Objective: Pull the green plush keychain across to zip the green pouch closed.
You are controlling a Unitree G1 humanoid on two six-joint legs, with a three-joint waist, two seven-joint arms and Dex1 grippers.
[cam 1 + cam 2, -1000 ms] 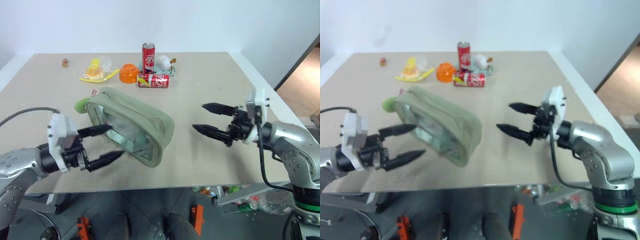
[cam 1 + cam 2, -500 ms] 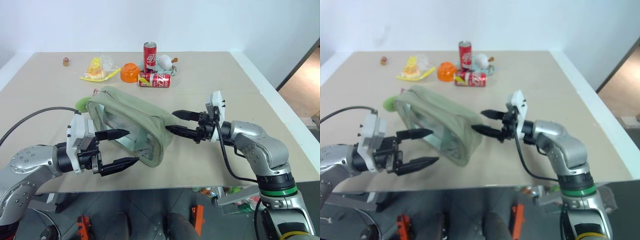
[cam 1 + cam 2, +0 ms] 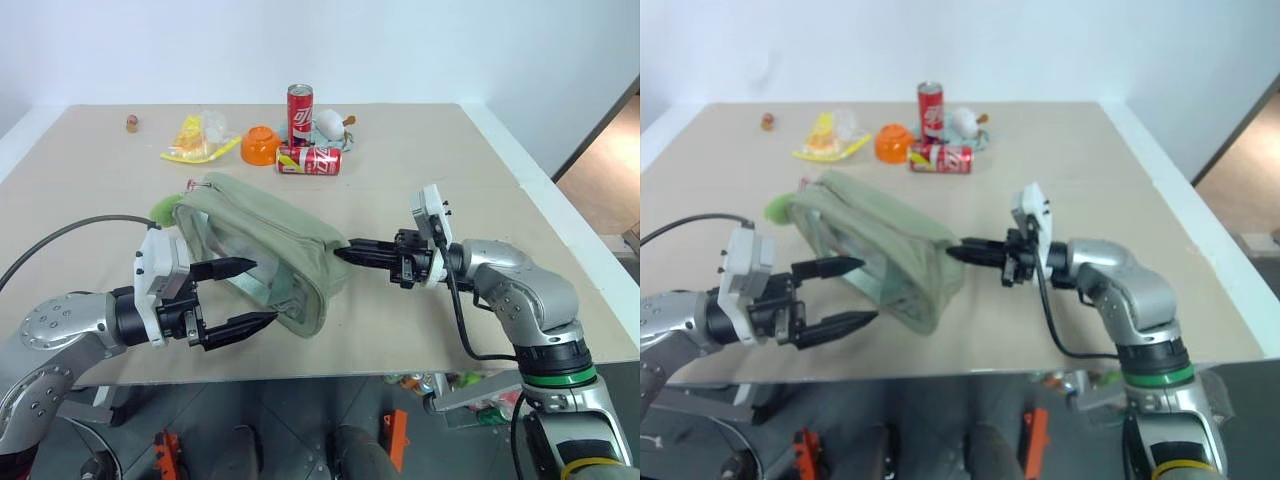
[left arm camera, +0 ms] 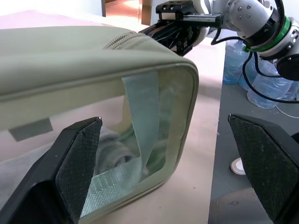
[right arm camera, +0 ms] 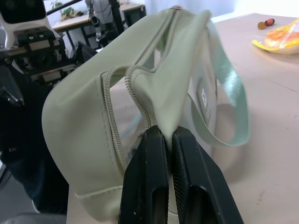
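Observation:
The green pouch (image 3: 270,235) lies at an angle on the table, its zip (image 5: 135,100) running along the top. The lime-green plush keychain (image 3: 162,209) sits at the pouch's far left end. My right gripper (image 3: 345,252) points level at the pouch's right end. Its fingers (image 5: 148,154) are shut together on the fabric at the end of the zip. My left gripper (image 3: 245,295) is open at the pouch's near side. Its fingers (image 4: 74,154) stand wide apart, with the clear window and a strap (image 4: 145,116) just ahead of them.
At the back of the table are an upright red can (image 3: 300,103), a lying red can (image 3: 308,160), an orange bowl (image 3: 259,146), a yellow wrapper (image 3: 195,140) and a small white thing (image 3: 327,124). The table's front edge (image 3: 400,365) runs close below both grippers.
My right gripper has moved left to the pouch's right end and closed from wide open onto the fabric there. The left gripper has stayed open at the near side.

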